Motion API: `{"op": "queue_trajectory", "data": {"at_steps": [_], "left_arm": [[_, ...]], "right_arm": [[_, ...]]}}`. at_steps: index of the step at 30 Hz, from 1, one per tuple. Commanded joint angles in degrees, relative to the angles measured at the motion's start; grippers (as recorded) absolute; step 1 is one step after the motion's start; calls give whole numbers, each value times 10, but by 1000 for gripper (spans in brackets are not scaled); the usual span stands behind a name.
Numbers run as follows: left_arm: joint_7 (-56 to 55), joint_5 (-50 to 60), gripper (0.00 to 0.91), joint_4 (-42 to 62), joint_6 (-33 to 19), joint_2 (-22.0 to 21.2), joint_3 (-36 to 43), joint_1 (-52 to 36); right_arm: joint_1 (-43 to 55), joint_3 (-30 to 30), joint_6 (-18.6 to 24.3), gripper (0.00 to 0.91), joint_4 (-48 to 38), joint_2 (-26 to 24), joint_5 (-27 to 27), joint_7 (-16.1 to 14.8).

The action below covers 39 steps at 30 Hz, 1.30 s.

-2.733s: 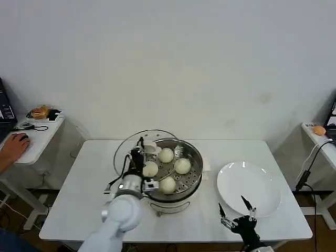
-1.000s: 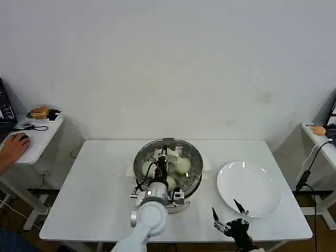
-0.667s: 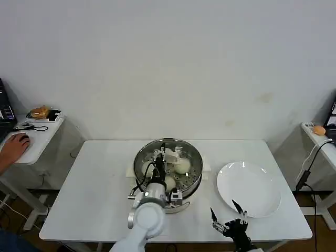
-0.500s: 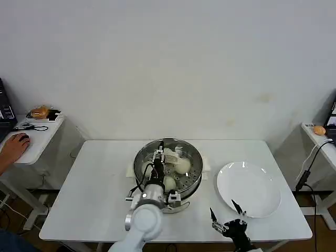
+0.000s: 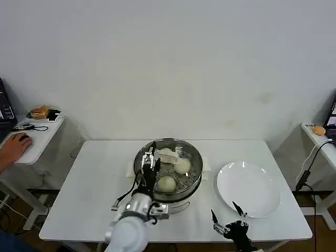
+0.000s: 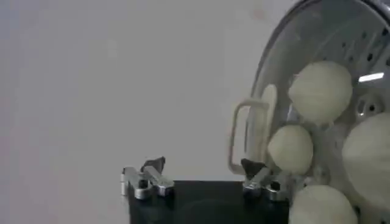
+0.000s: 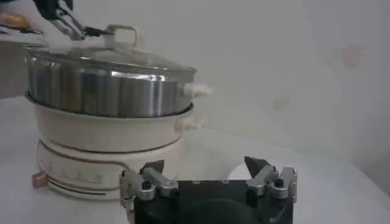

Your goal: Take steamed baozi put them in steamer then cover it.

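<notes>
From the head view the steamer (image 5: 169,169) stands mid-table (image 5: 89,199) with the lid (image 5: 164,157) lying on its rim and its white handle (image 5: 167,153) on top; through the glass the buns (image 5: 166,184) show on the tray, though not all can be counted there; the left gripper (image 5: 149,161) hangs over the near-left part of the lid, fingers spread, holding nothing; the plate (image 5: 249,188) lies bare to the right, well apart from the pot; the right gripper (image 5: 227,220) waits low at the near table edge, just beside the plate, fingers wide.

From the left wrist the lid (image 6: 341,91) is seen from the side with the buns (image 6: 320,91) under the glass, four of them; the white handle (image 6: 251,135) stands upright beside the gripper; the left gripper (image 6: 204,176) has its fingers wide apart and empty, one fingertip (image 6: 251,167) just beside the handle but not on it.

From the right wrist the steamer (image 7: 106,91) sits on its white base (image 7: 103,137) with the lid (image 7: 109,58) seated level on the rim and the handle (image 7: 125,33) above; the left gripper (image 7: 67,21) is near that handle, apart from it; the right gripper (image 7: 204,173) is wide and empty.

The covering step looks done: buns in, lid down, grip let go; the next move should be only to draw the left arm clear without knocking the handle.
</notes>
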Motion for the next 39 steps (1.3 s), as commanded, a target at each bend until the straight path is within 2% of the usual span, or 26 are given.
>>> {"op": "queue_trajectory", "data": {"at_steps": [1,5,6,8,9,10,11,14,18,28,39], "left_arm": [[-116,-223,907,-73,-68,9,-86,164],[-216,-512,907,-37,-124,-18,-157,198],[-237,-622,907,-19,-176,-21,-190,206],[-266,-743,907,10,-225,-14,-235,211],[-270,-792,907,17,-232,-17,-252,215],[-272,-805,907,19,-233,-18,-261,219],[-282,-820,907,27,-264,-15,-274,227],[-277,-827,907,39,-285,-21,-302,245],[-268,-832,907,31,-278,-27,-304,282],[-247,-794,907,40,-308,-46,-308,344],[-235,-777,907,41,-317,-57,-302,354]], "right_arm": [[-8,6,6,907,0,-30,37,2],[-16,13,12,907,5,-53,56,5],[-16,15,12,907,8,-58,63,5],[-9,11,5,907,11,-56,62,7],[-8,9,4,907,10,-55,64,7],[-8,10,5,907,9,-56,65,8],[-7,11,7,907,3,-57,65,8],[-7,11,8,907,-4,-55,65,9],[-8,15,6,907,0,-55,72,10],[-32,13,-11,907,16,-60,97,8],[-34,10,-7,907,16,-58,100,11]]}}
